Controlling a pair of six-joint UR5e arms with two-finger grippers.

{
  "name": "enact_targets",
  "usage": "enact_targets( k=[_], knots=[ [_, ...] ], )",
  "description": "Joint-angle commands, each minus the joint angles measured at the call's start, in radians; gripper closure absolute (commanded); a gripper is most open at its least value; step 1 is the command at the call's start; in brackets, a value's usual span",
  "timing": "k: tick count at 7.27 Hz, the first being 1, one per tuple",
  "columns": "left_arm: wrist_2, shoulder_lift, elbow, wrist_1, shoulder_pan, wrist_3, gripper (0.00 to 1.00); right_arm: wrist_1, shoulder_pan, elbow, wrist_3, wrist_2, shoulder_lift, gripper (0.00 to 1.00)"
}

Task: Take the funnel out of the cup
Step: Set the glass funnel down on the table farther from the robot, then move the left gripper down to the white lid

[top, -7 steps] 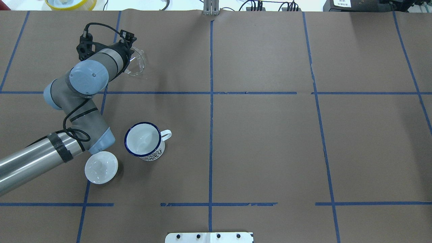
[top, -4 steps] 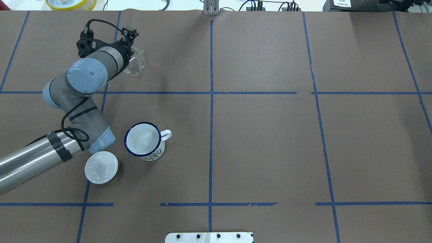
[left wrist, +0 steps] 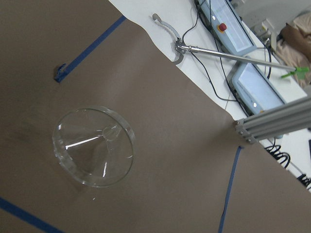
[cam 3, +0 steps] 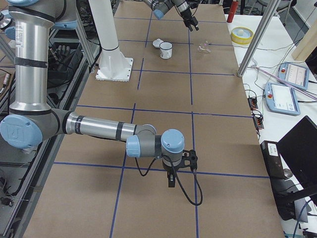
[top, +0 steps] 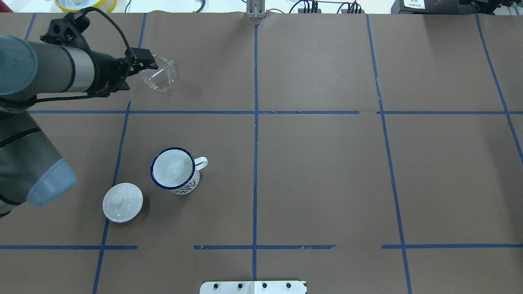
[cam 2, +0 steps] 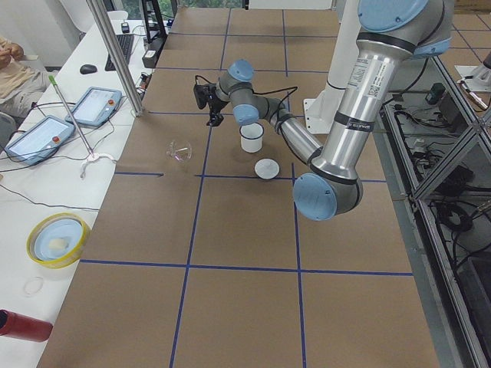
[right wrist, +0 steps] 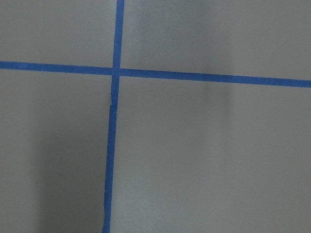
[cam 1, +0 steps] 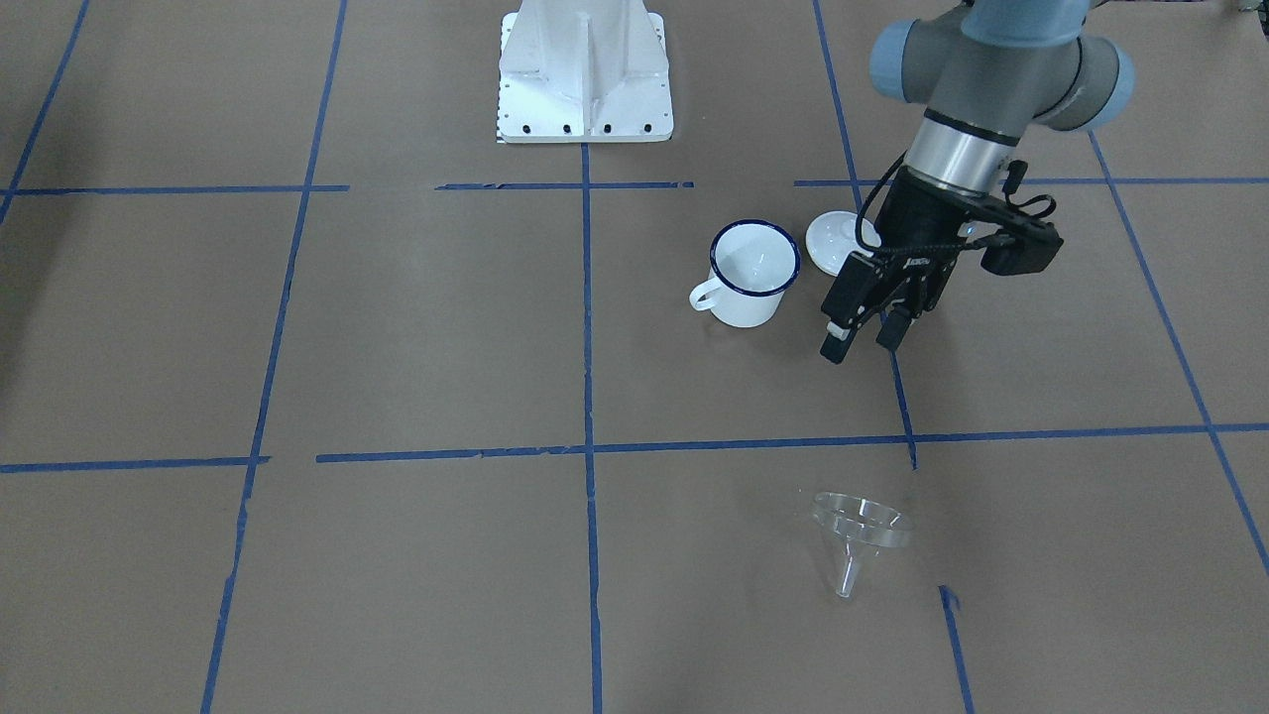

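Toward the operators' edge of the surface, on the robot's left half, the funnel [cam 1: 861,534] lies tipped on the brown paper, well apart from the cup [cam 1: 753,276]. My front camera gives its shape best: clear cone, wide rim, narrow spout pointing toward the operators' edge. My left wrist camera looks into its mouth, which the overhead shows only as a faint ring. The cup stands upright, with a white lid [cam 1: 838,241] just beside it. The left end effector [cam 1: 865,340] hangs above the paper, fingers apart, gripping nothing. The right end effector [cam 3: 171,179] shows only from the right-end camera, open and holding nothing.
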Motion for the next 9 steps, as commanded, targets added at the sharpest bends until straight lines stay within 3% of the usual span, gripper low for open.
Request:
enact_targets(
  k=[1, 2, 3, 6, 9],
  knots=[
    [-0.121, 0.215, -0.218, 0.13, -0.069, 0.227, 0.0, 0.0, 0.0, 0.0, 0.0, 0.0, 0.0, 0.0],
    [-0.124, 0.346, -0.28, 0.117, -0.033, 0.275, 0.0, 0.0, 0.0, 0.0, 0.0, 0.0, 0.0, 0.0],
    [-0.115, 0.381, -0.274, 0.116, 0.061, 0.273, 0.0, 0.0, 0.0, 0.0, 0.0, 0.0, 0.0, 0.0],
    [-0.068, 0.372, -0.204, 0.116, 0.249, 0.201, 0.0, 0.0, 0.0, 0.0, 0.0, 0.0, 0.0, 0.0],
    [-0.003, 0.312, -0.075, 0.11, 0.311, 0.191, 0.0, 0.0, 0.0, 0.0, 0.0, 0.0, 0.0, 0.0]
  ],
)
